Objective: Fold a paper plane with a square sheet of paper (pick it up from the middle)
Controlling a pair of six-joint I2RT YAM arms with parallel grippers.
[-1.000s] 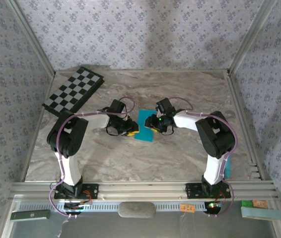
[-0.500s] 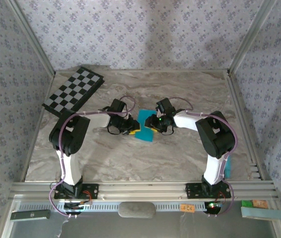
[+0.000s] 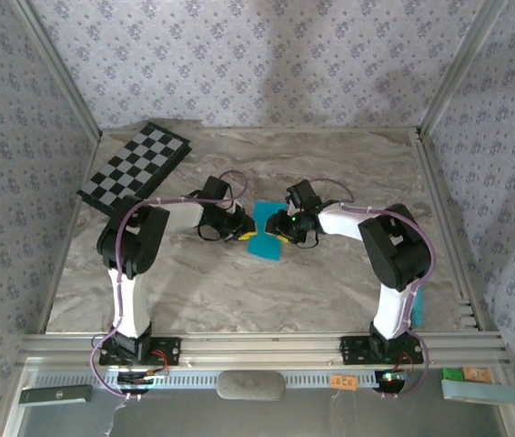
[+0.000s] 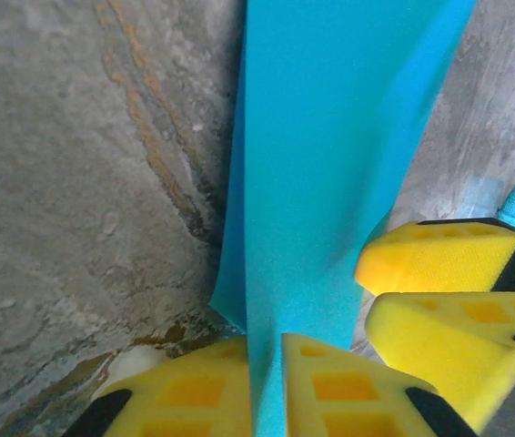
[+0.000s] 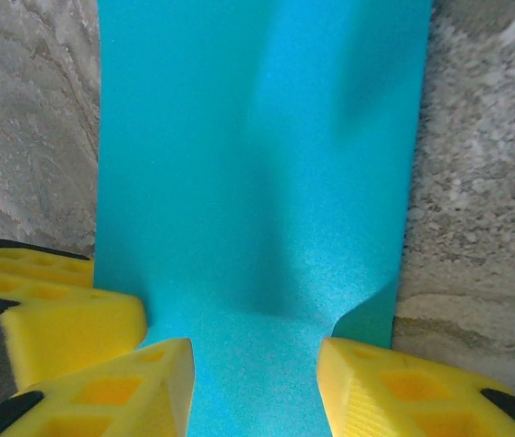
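Roughly mid-bench, the square sheet of paper [image 3: 265,237] sits between the two wrists, turquoise and no longer flat. In the left wrist view one long edge stands off the marbled bench [image 3: 348,173] with a shadow beneath it. The left end effector [image 4: 267,387] is closing on the sheet's near edge, its yellow fingers [image 4: 189,391] nearly together with the thin paper and a small gap between them. From the opposite side the right end effector [image 5: 257,382] meets the sheet with its fingers apart. The paper runs through the gap between them (whether they press on it I cannot tell), and a corner curls up beside the right-hand finger. A checkerboard [image 3: 137,168] lies well apart at the bench's far left corner.
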